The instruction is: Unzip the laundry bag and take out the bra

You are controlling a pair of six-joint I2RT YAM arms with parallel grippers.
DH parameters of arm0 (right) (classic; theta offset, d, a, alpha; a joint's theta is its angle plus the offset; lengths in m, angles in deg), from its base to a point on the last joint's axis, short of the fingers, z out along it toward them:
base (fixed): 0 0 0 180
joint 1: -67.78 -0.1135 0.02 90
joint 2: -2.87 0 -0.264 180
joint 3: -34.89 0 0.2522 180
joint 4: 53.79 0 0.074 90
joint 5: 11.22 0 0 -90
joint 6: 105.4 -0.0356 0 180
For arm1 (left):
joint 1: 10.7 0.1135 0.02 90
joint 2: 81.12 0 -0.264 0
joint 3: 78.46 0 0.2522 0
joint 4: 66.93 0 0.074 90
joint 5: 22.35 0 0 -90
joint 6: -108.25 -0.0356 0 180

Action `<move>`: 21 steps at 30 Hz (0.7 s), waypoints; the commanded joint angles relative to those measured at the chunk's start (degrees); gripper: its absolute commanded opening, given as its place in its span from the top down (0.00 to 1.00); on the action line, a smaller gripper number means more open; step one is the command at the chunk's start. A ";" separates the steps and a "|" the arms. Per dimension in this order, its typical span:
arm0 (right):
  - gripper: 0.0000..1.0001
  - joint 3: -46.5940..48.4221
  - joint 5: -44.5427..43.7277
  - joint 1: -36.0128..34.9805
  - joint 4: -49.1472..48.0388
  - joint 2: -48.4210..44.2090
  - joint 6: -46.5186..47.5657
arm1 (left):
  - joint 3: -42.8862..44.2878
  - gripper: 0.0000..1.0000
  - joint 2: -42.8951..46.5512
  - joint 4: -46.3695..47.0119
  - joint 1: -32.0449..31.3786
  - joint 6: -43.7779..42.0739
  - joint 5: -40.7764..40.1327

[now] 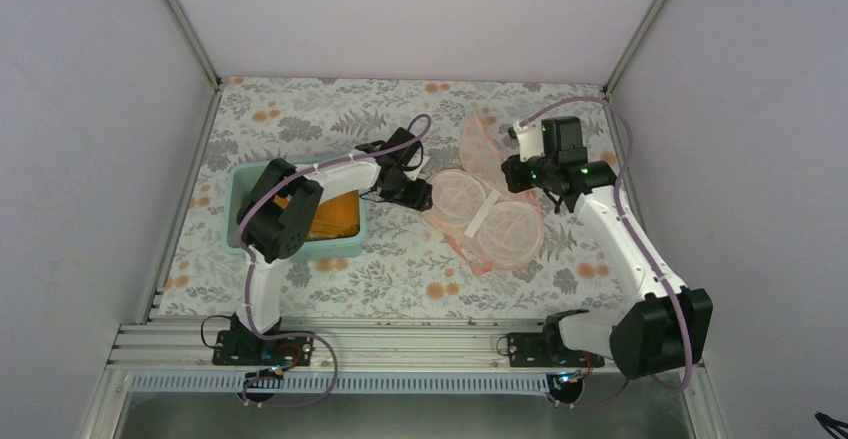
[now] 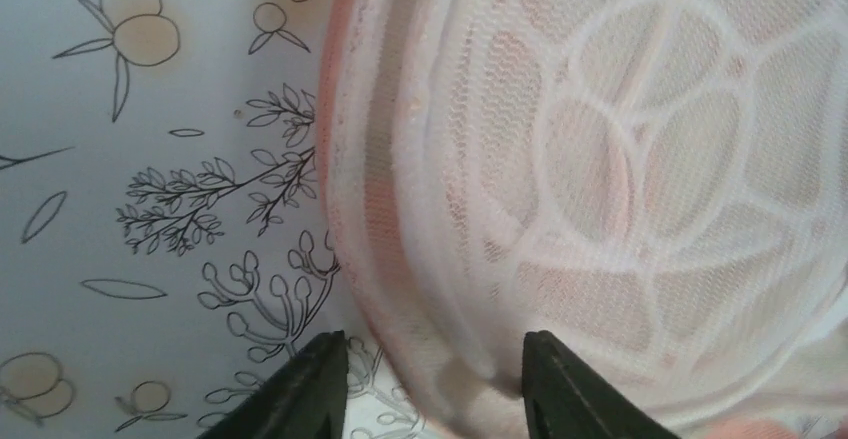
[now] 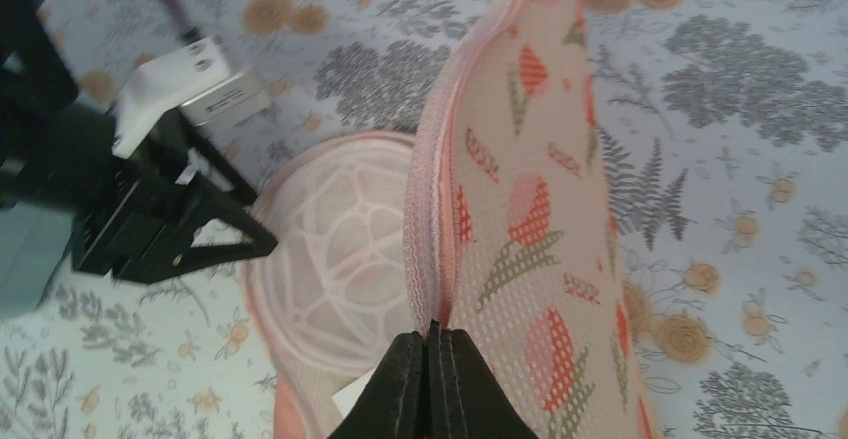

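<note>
The laundry bag (image 1: 487, 217) lies unzipped at mid-table, its two translucent round cups showing. My right gripper (image 3: 432, 334) is shut on the pink zip trim of its floral top flap (image 3: 530, 209) and holds that flap up and back. My left gripper (image 2: 435, 344) stands open at the bag's left rim. Its jaws straddle the white mesh edge (image 2: 460, 289), and only the right finger touches the fabric. Mustard-orange fabric that looks like the bra (image 1: 338, 217) lies in the teal tub (image 1: 240, 181), partly hidden by the left arm.
The teal tub sits left of the bag, under the left arm's elbow. A floral cloth (image 1: 400, 279) covers the table. Grey walls close in the left, back and right sides. The left gripper (image 3: 215, 239) shows beside the inner cup (image 3: 340, 249) in the right wrist view.
</note>
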 commanded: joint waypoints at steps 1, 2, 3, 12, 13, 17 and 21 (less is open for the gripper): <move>0.96 -1.71 0.97 -6.12 0.90 -1.78 5.00 | 3.10 0.75 -2.59 -0.79 0.53 -1.96 3.12; 0.96 -2.11 1.02 -7.79 1.02 -2.20 6.17 | 3.73 0.86 -2.84 -0.96 0.87 -2.15 2.75; 0.96 -2.68 1.48 -9.47 1.18 -2.71 7.49 | 4.25 0.95 -3.16 -1.13 1.35 -2.36 2.22; 0.97 -4.36 2.86 -21.08 7.16 -5.86 18.43 | 11.11 0.98 -7.36 -2.09 8.09 -4.29 2.12; 0.97 -4.57 1.67 -22.68 7.70 -4.91 18.99 | 11.61 0.98 -7.71 -2.05 8.86 -4.32 2.74; 0.97 -7.26 -3.05 -29.58 6.35 -0.30 19.63 | 13.18 0.98 -8.99 -2.18 9.94 -4.66 4.49; 0.96 -7.19 -4.69 -35.01 4.68 5.04 19.57 | 12.29 0.98 -8.93 -1.69 9.97 -4.44 5.01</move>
